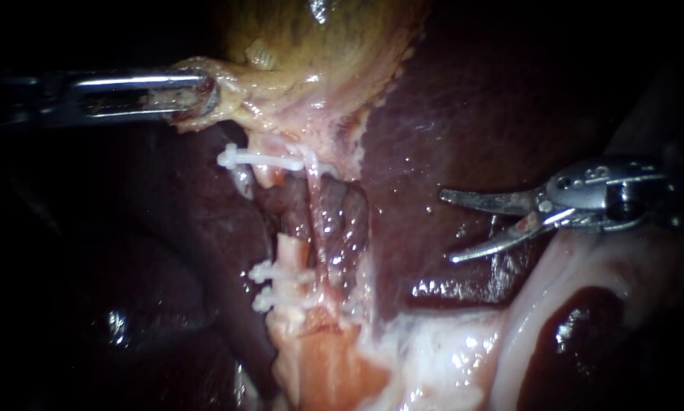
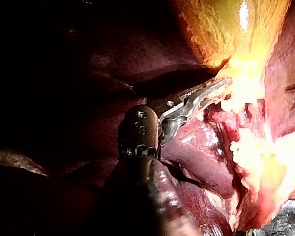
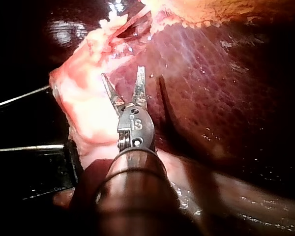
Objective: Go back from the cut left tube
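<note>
Both jaws of the right hand (image 1: pixel 448 227) stand spread, empty, over the liver (image 1: pixel 433 137); the cut tube (image 1: pixel 290 250), clipped, lies well apart toward the view's left. Farther off, the left hand (image 1: pixel 203 95) pinches the gallbladder (image 1: pixel 342 46).

The endoscope sits close over the liver (image 1: pixel 433 129), facing the clipped structures below the gallbladder (image 1: pixel 319 46). Each wrist camera rides just behind its own instrument and looks along the shaft: the left instrument (image 2: pixel 219 86) toward the gallbladder's edge, the right instrument (image 3: pixel 122 73) across the liver. All three views share the liver beside the gallbladder.
</note>
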Robot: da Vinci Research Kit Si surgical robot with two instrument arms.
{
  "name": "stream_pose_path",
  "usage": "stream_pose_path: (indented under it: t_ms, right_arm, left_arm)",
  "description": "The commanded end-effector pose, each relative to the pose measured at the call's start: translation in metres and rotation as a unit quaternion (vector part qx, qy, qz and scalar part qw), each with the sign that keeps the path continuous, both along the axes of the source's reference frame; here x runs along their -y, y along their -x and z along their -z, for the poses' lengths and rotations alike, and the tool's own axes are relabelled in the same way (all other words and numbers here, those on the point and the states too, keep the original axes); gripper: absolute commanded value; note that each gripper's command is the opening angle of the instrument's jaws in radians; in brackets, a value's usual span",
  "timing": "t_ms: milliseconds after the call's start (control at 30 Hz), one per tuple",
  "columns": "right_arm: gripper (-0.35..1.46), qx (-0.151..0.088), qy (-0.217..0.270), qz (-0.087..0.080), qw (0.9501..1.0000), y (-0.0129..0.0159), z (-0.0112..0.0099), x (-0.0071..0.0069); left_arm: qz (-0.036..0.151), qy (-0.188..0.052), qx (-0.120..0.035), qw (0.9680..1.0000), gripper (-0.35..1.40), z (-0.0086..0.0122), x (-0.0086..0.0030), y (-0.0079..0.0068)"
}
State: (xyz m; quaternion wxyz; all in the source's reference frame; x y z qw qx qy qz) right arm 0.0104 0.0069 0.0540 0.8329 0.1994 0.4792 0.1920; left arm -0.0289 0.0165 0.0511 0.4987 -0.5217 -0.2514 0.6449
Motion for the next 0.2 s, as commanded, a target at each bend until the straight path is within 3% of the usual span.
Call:
stream_pose_path:
  t_ms: [33, 200]
  right_arm:
    - [1.45, 0.0, 0.0, 0.0, 1.0, 0.0, 0.0, 0.0]
    - [1.45, -0.004, -0.003, 0.005, 1.0, -0.0003, 0.0, 0.0001]
  left_arm:
    - [0.0, 0.0, 0.0, 1.0, -0.35, 0.0, 0.0, 0.0]
    - [0.0, 0.0, 0.0, 1.0, -0.35, 0.0001, 0.0001, 0.0]
